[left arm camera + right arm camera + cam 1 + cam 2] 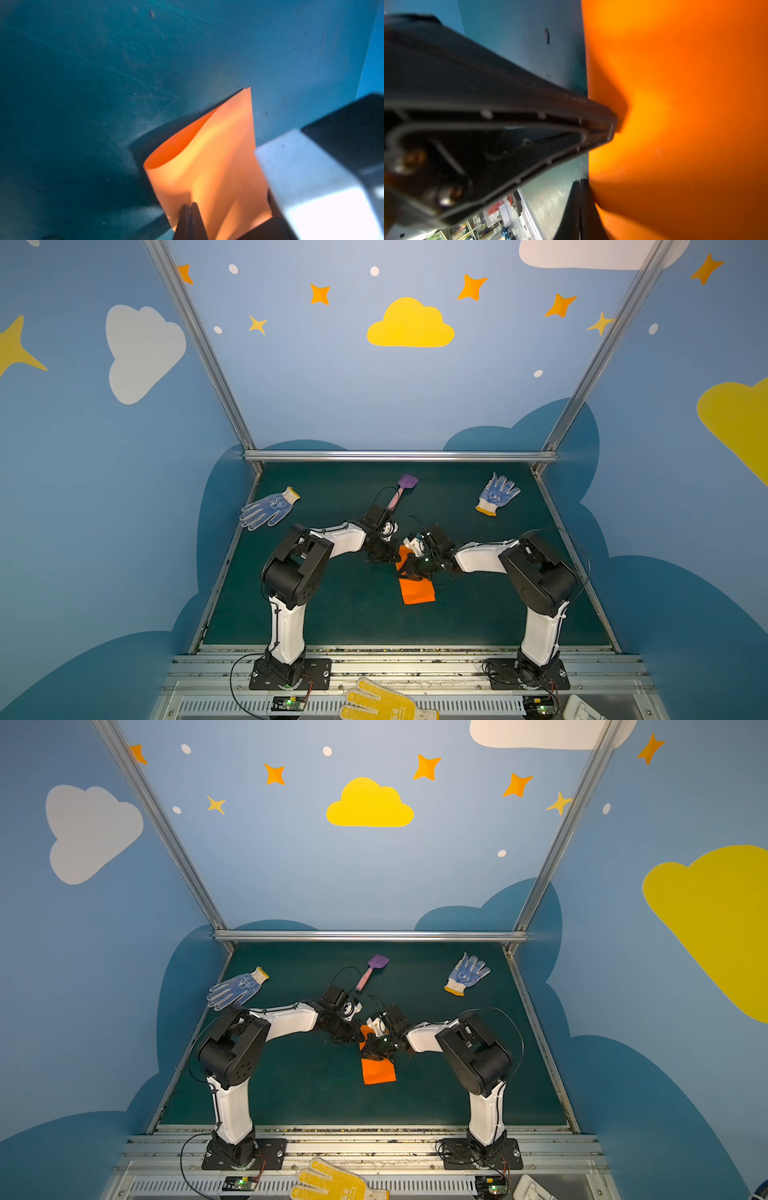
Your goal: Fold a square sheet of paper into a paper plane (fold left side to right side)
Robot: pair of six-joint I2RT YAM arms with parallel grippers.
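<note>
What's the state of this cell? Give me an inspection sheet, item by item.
Surface: dark green mat, scuffed.
Job's things: orange paper folded double and loosely bowed; near end on the mat, far end raised between the grippers.
Clutter: left blue glove, right blue glove and spatula at the back; yellow glove on the front rail.
Grippers: left gripper shut on the paper; right gripper shut, apparently pinching its edge.
Cables: black cable loops beside the spatula handle.
Surroundings: blue walls with clouds and stars; aluminium frame.
</note>
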